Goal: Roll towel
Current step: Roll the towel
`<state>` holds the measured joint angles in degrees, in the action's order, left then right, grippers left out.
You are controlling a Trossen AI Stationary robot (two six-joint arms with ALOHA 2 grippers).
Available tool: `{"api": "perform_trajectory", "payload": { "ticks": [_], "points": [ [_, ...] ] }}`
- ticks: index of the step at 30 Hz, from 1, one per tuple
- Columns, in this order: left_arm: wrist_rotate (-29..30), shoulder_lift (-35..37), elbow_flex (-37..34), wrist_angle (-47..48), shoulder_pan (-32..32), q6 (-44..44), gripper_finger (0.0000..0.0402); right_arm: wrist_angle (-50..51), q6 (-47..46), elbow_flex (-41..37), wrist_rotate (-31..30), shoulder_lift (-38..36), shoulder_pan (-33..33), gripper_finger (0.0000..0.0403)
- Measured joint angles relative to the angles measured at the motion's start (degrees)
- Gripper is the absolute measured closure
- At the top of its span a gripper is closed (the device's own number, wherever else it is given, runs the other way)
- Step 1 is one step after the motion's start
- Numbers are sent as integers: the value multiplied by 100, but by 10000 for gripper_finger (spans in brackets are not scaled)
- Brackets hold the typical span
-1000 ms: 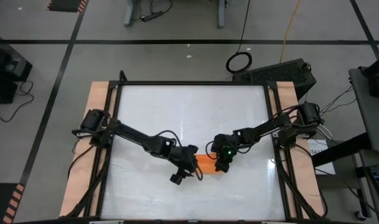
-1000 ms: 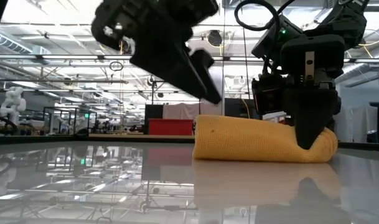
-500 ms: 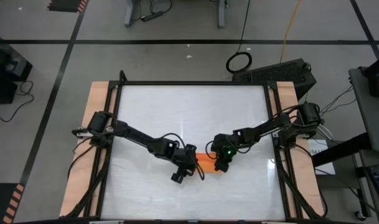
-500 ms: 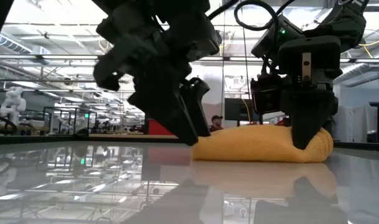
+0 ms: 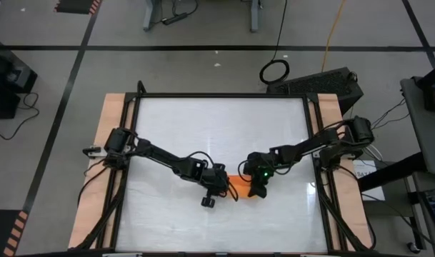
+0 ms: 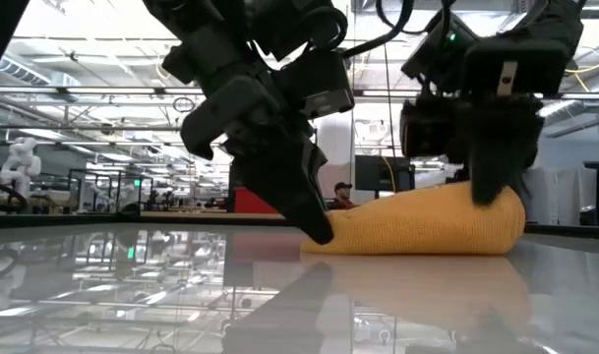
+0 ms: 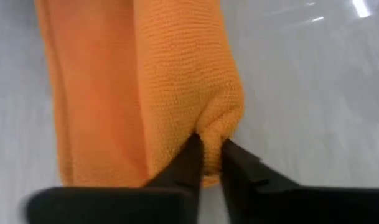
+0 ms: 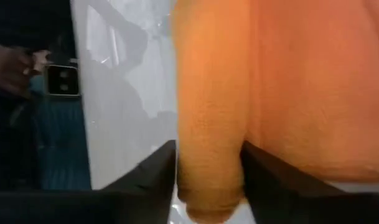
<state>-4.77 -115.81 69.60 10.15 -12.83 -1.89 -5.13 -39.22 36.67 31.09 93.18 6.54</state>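
Observation:
The orange towel [image 5: 239, 187] lies only partly rolled, a short log [image 6: 417, 221] with a flat part beside it, on the white table, between my two grippers. My left gripper [image 5: 228, 193] slants down onto the roll's left end [image 6: 324, 236] and is shut on it. My right gripper [image 5: 257, 191] is open over the roll's right end [image 6: 506, 202]. In the right wrist view its fingers [image 8: 157, 171] stand on either side of that end. The left part of the roll rests on the table, and the roll rises toward the right end. My left gripper [image 7: 211, 155] pinches a small fold of cloth at the roll's left end [image 7: 213, 127] between its two fingertips. The fingers slant down from the table's left and point along the roll. The roll's underside rests on the table. My right gripper [image 8: 211, 171] has the roll's end between its spread fingers; whether they touch the cloth, I cannot tell.
The white tabletop [image 5: 217, 128] lies bare on the far side of the towel, framed by black rails [image 5: 135, 143] and wooden side strips. Cables run along both arms. Beyond the table the low view shows a large hall.
My left gripper has come down toward the table and the towel's left end and has shut on it. The roll's right end, dented under my right gripper's finger before, now stands plumper and higher. The roll has stayed where it was.

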Motion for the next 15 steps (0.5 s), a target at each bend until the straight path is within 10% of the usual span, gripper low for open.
{"api": "perform_trajectory", "payload": {
  "ticks": [8, 15],
  "points": [
    [-439, -28, -17, -244, 193, 15, 387, 1128, 1130, 2, -288, -1100, 110, 161],
    [-1512, -57, -37, -599, 440, 312, 397, 1381, 2545, 13, -2015, -1980, 986, 162]
  ]
}}
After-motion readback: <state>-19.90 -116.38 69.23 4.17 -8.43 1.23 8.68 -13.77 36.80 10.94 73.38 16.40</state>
